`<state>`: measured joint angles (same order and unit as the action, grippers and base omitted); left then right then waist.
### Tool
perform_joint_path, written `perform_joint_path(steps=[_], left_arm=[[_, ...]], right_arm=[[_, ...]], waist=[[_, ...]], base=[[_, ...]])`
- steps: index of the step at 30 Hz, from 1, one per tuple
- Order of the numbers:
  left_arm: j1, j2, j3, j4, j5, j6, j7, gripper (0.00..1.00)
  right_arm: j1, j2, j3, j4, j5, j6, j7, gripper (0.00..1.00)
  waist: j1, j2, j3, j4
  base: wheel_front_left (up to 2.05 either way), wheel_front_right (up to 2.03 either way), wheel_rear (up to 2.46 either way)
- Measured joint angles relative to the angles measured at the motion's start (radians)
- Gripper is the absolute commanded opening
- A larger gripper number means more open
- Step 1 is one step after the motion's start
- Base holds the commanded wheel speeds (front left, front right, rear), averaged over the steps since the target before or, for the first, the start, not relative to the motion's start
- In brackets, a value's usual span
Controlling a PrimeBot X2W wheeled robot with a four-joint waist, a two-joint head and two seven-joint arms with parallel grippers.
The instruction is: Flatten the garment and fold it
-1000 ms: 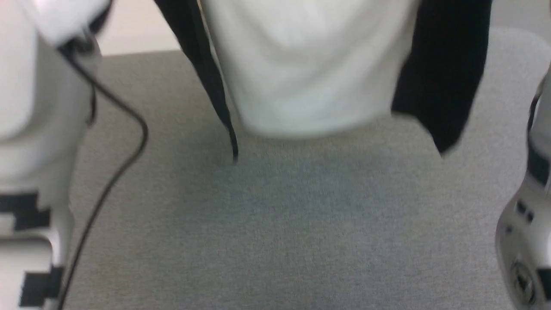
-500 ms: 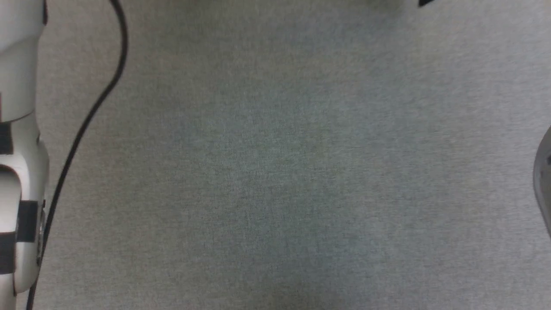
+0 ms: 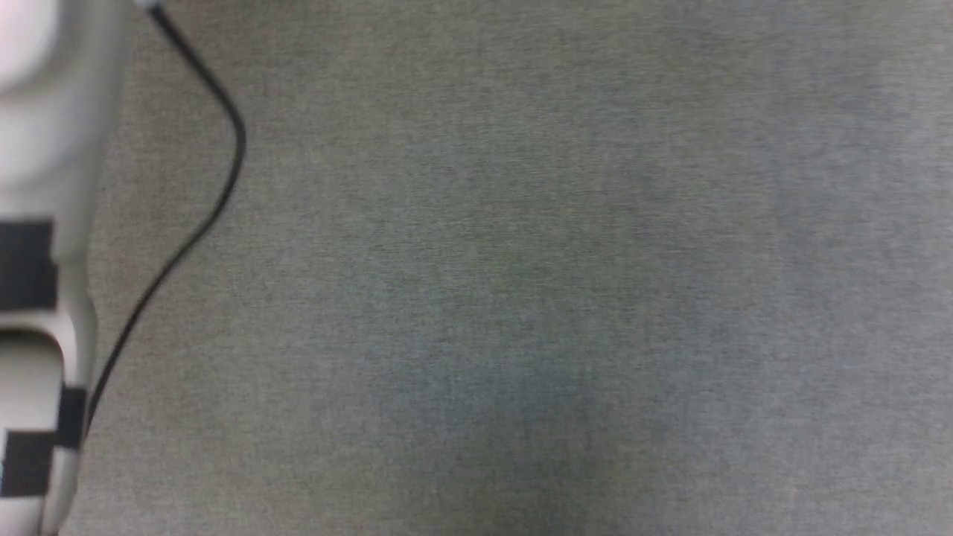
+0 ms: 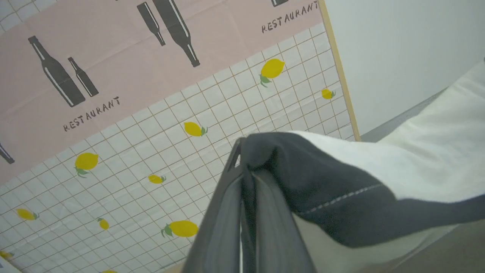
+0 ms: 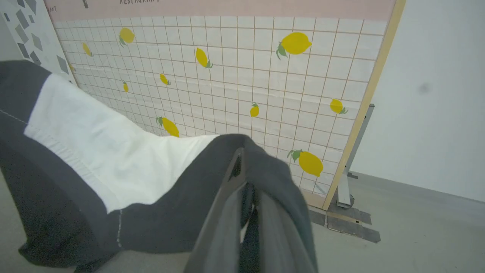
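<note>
Jaws of the left gripper (image 4: 242,178) are pressing together on a bunched fold of the garment (image 4: 379,163), seen in the left wrist view. Dark fabric with a line of pale stitching is wrapping over the fingertips. From there the white body of the shirt is stretching away to the right edge of that view, lifted in the air. Behind it, a backdrop panel (image 4: 151,132) is showing white grid tiles with yellow lemons, and above them a pink band printed with dark bottles and the word RESTAURANT. A plain white wall (image 4: 398,57) is standing to the right of the panel.

In the head view, the pale left forearm (image 3: 37,149) with black bands is running down the left edge. A thin black cable (image 3: 208,193) is curving beside it over a grey, cloth-textured surface (image 3: 521,260).

In the right wrist view, the jaws of the right gripper (image 5: 244,182) are likewise pinching the garment (image 5: 113,159). Dark fabric is draping over the fingertips, and a white section is reaching up to the left, bordered by more black cloth along the left edge. The lemon-tiled panel (image 5: 246,68) is standing behind, its wooden edge and metal foot at the right, on a grey floor (image 5: 398,227).
</note>
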<state>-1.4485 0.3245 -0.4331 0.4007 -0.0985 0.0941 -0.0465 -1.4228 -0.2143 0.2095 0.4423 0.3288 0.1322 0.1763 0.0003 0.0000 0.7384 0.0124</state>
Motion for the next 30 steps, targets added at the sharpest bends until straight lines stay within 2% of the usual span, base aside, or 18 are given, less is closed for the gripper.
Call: perform_joint_path(steps=[6,10,14,19,24,30], left_arm=[[0.235,0.048,-0.04,-0.238,-0.026,-0.014,0.044,0.0],[0.433,0.085,-0.066,-0.437,-0.041,0.018,0.085,0.0],[0.605,0.124,-0.095,-0.584,-0.043,0.053,0.127,0.0],[0.802,0.156,-0.135,-0.652,-0.049,0.096,0.188,0.0],[0.964,0.156,-0.167,-0.641,-0.105,0.126,0.222,0.0],[1.1,0.164,-0.212,-0.614,-0.169,0.127,0.272,0.0]], right_arm=[[0.229,-0.132,-0.005,-0.218,0.154,0.0,0.041,0.0],[0.425,-0.177,-0.081,-0.391,0.203,0.0,0.071,0.0],[0.611,-0.157,-0.155,-0.532,0.222,0.0,0.095,0.0],[0.829,-0.098,-0.208,-0.646,0.221,0.0,0.133,0.0],[1.009,-0.06,-0.219,-0.674,0.208,0.0,0.159,0.0],[1.181,-0.048,-0.217,-0.669,0.197,0.0,0.186,0.0]], waist=[[-0.0001,0.0,-0.014,0.016],[-0.0001,0.0,-0.043,0.019],[-0.0003,0.0,-0.08,0.019],[-0.0003,0.0,-0.139,0.014],[-0.0003,0.0,-0.201,0.007],[-0.0004,0.0,-0.277,-0.001]], base=[[0.0,0.0,0.0],[0.0,0.0,0.0],[0.0,0.0,0.0],[0.0,0.0,0.0],[0.0,0.0,0.0],[0.0,0.0,0.0]])
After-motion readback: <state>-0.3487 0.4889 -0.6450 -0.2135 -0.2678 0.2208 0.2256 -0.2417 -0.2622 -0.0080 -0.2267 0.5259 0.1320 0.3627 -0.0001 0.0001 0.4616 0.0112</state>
